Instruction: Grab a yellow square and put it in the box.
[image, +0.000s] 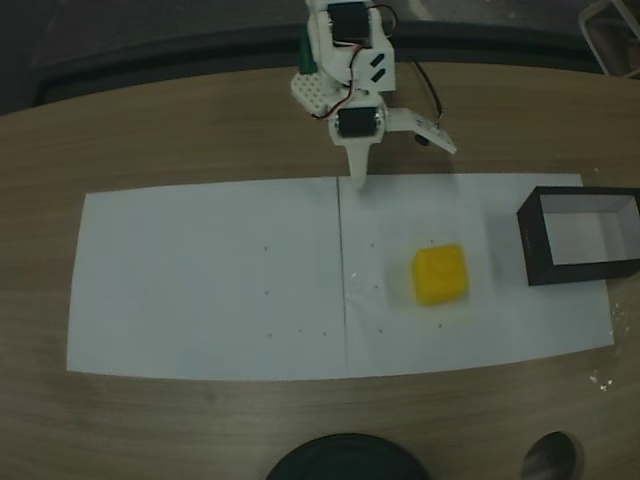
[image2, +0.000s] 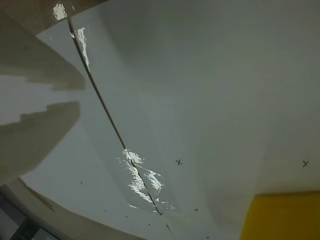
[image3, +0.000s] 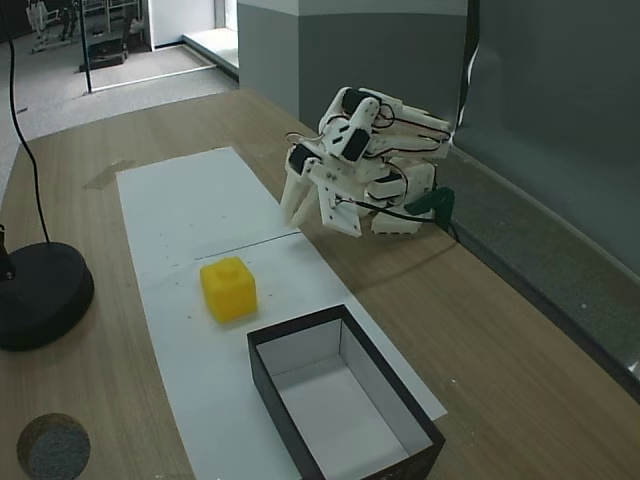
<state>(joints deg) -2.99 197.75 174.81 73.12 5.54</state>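
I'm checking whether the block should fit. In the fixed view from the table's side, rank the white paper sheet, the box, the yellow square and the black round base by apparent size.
1. White paper sheet
2. Box
3. Black round base, partly cut off by the frame edge, so its rank against the box is unsure
4. Yellow square, plainly narrower than the box opening

The wrist view's edge cuts off most of the yellow square (image2: 282, 216), and a fixed view crops the box (image: 585, 238).

Small white plastic robot arm (image3: 375, 165): blocky printed links, black servo motors set between them, thin red and black cables looped along the side. White two-finger gripper (image: 385, 160) with tapered, pointed fingers; green part at the base.
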